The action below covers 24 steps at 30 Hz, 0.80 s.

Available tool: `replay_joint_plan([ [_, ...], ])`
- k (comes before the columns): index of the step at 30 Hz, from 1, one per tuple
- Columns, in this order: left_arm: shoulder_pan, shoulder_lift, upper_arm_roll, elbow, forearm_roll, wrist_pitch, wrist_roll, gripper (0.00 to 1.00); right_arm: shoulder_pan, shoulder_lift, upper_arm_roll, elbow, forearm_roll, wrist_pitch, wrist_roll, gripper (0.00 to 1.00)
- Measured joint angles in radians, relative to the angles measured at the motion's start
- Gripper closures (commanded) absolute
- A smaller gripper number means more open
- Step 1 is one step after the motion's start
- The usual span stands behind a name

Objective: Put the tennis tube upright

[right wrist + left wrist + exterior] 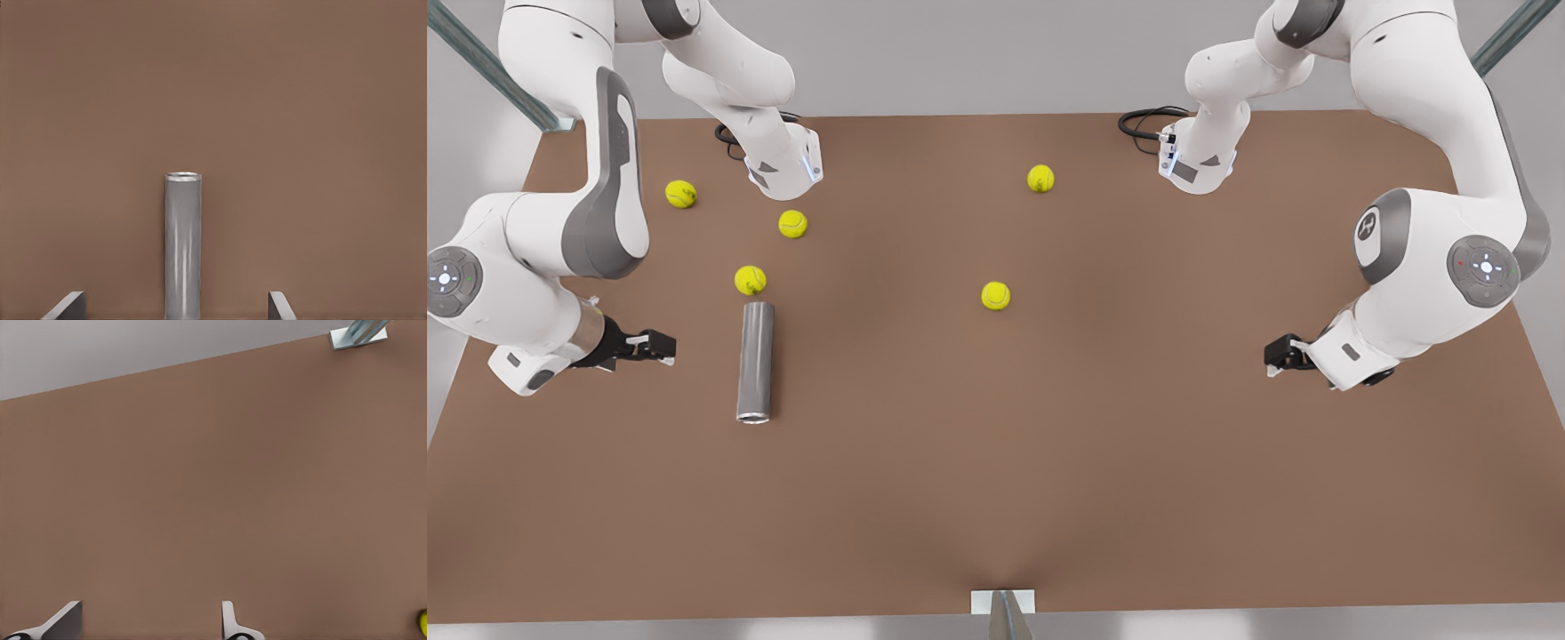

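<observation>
The tennis tube (755, 362) lies flat on the brown table (1138, 462), a grey cylinder with its silvery rim toward the table's near edge. My right gripper (660, 345) hovers just to the front view's left of it, apart from it. In the right wrist view the tennis tube (182, 247) runs lengthwise between the spread fingertips of my right gripper (175, 297), which is open. My left gripper (1276, 356) waits at the front view's right, far from the tube. My left gripper (150, 607) is open over bare table, nothing between its fingers.
Several yellow-green tennis balls lie on the table; the nearest ball (750, 280) sits just beyond the tube's plain end, another ball (995, 295) near the middle. A ball's edge (423, 623) shows beside my left gripper. A metal bracket (1003, 603) marks the near edge.
</observation>
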Motion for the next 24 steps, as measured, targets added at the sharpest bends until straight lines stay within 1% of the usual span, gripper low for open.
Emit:
replay_joint_plan([
  [5,-0.014,0.002,-0.002,-0.001,-0.008,0.004,-0.014,0.0,0.005,0.007,-0.001,-0.002,-0.001,0.001,0.001,0.0],
  [6,-0.015,0.015,-0.001,0.0,-0.038,0.007,-0.101,0.0,0.003,0.015,0.0,-0.021,0.0,0.008,0.003,0.0],
  [8,-0.019,0.052,-0.003,0.0,-0.117,0.01,-0.129,0.0,0.011,0.009,0.0,-0.112,0.0,0.059,0.015,0.0],
  [9,-0.016,0.061,-0.002,0.0,-0.155,0.01,-0.126,0.0,0.008,0.004,0.014,-0.16,0.0,0.093,0.017,0.0],
  [11,-0.018,0.082,-0.001,-0.002,-0.204,0.012,-0.12,0.0,0.015,0.001,0.078,-0.23,0.009,0.107,0.02,0.0],
  [12,-0.02,0.088,-0.001,-0.006,-0.221,0.012,-0.121,0.0,0.016,-0.008,0.091,-0.278,0.013,0.132,0.021,0.0],
  [13,-0.019,0.093,-0.002,-0.005,-0.233,0.012,-0.122,0.0,0.003,-0.009,0.092,-0.344,0.014,0.19,0.021,0.0],
  [15,-0.016,0.102,-0.001,-0.006,-0.265,0.012,-0.123,0.0,-0.017,0.012,0.092,-0.413,0.018,0.269,0.021,0.0],
  [17,-0.015,0.11,-0.002,-0.009,-0.285,0.013,-0.121,0.0,-0.043,0.029,0.092,-0.453,0.018,0.292,0.021,0.0],
  [19,-0.017,0.117,-0.002,-0.009,-0.296,0.026,-0.123,0.0,-0.044,0.041,0.092,-0.457,0.018,0.289,0.023,0.0],
  [21,-0.019,0.122,-0.001,-0.011,-0.302,0.024,-0.123,0.0,-0.109,0.078,0.098,-0.468,0.018,0.324,0.022,0.0],
  [24,-0.012,0.126,0.002,-0.009,-0.302,0.026,-0.129,0.0,-0.125,0.065,0.098,-0.527,0.018,0.394,0.021,0.0],
])
